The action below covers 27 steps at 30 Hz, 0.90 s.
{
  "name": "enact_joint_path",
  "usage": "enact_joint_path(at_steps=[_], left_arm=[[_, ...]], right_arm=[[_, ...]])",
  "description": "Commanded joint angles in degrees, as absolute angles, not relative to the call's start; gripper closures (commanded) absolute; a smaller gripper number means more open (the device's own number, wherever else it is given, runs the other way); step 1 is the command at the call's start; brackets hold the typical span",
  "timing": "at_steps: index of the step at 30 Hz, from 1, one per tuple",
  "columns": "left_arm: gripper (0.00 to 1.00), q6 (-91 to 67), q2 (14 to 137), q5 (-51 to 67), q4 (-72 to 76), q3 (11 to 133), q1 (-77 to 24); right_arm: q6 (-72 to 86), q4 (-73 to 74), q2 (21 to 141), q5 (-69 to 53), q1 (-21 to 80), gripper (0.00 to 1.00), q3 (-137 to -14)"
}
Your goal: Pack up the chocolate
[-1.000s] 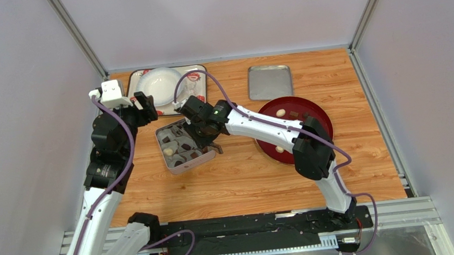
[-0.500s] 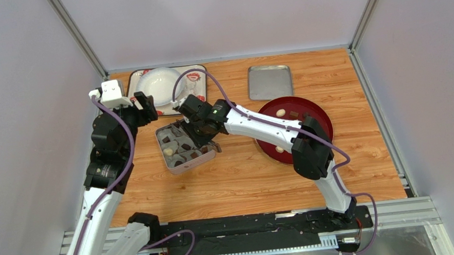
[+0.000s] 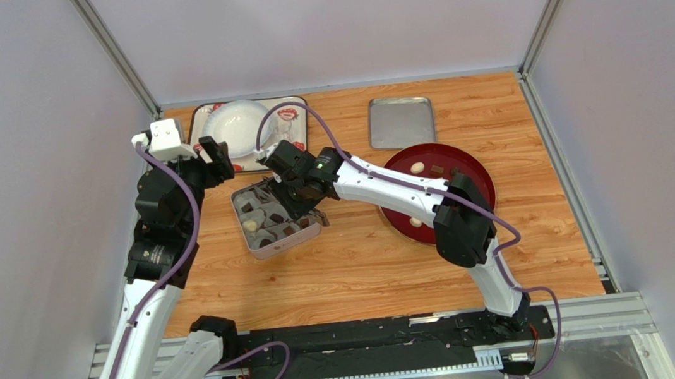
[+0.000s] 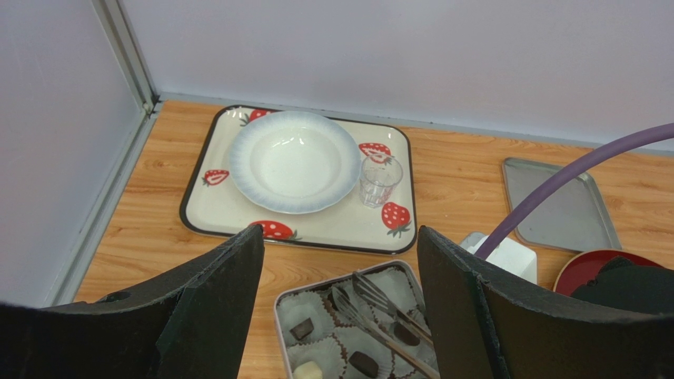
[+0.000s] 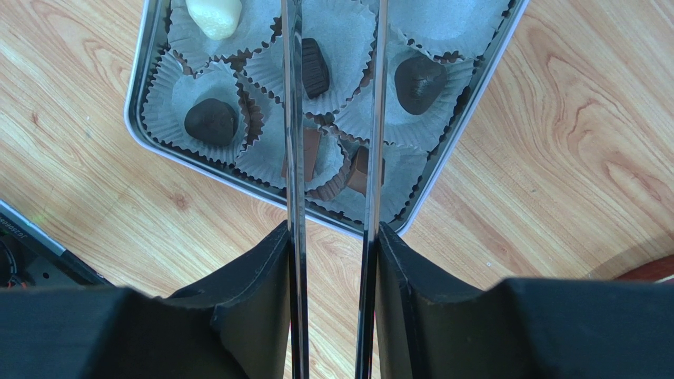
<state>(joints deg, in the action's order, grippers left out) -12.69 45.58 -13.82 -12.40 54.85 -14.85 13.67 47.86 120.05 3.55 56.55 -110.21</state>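
Right gripper (image 5: 332,235) is clenched on long silver metal tweezers (image 5: 293,118) whose tips hang over the dark brown and cream chocolate pieces (image 5: 314,67) in grey crinkled paper cups (image 5: 348,31) inside the rectangular silver tin (image 5: 136,87), while left gripper (image 4: 338,237) is released, fingers spread, high up to the left of the tin.

The tongs (image 5: 294,158) hang with both blades over a tin (image 5: 472,96) lined with paper cups (image 5: 348,31). Beyond their tips lies a strawberry tray (image 4: 213,213) bearing a bowl (image 4: 294,160) and a glass (image 4: 380,180). Behind their handle end sits a red plate (image 3: 458,164), with a silver tray (image 4: 558,209) off to the side.
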Motion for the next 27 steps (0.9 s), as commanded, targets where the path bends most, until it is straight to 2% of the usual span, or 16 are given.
enact_joint_path(at_steps=[1, 7, 18, 27], left_arm=[[0.21, -12.7, 44.7, -13.8, -12.1, 57.4, -14.4], [0.21, -12.7, 44.7, -13.6, -12.0, 57.4, -14.4], [0.21, -12.9, 44.7, -13.2, -12.0, 57.3, -14.4], [0.21, -13.1, 45.3, -12.7, -12.0, 57.3, -14.4]], right_arm=[[13.8, 45.8, 118.7, 4.4, 56.4, 0.61, -112.9], [15.1, 47.0, 111.9, 7.2, 55.7, 0.67, -109.3], [21.4, 49.6, 92.6, 10.9, 48.4, 0.68, -85.6], [25.6, 54.9, 80.9, 11.8, 43.1, 0.68, -70.7]])
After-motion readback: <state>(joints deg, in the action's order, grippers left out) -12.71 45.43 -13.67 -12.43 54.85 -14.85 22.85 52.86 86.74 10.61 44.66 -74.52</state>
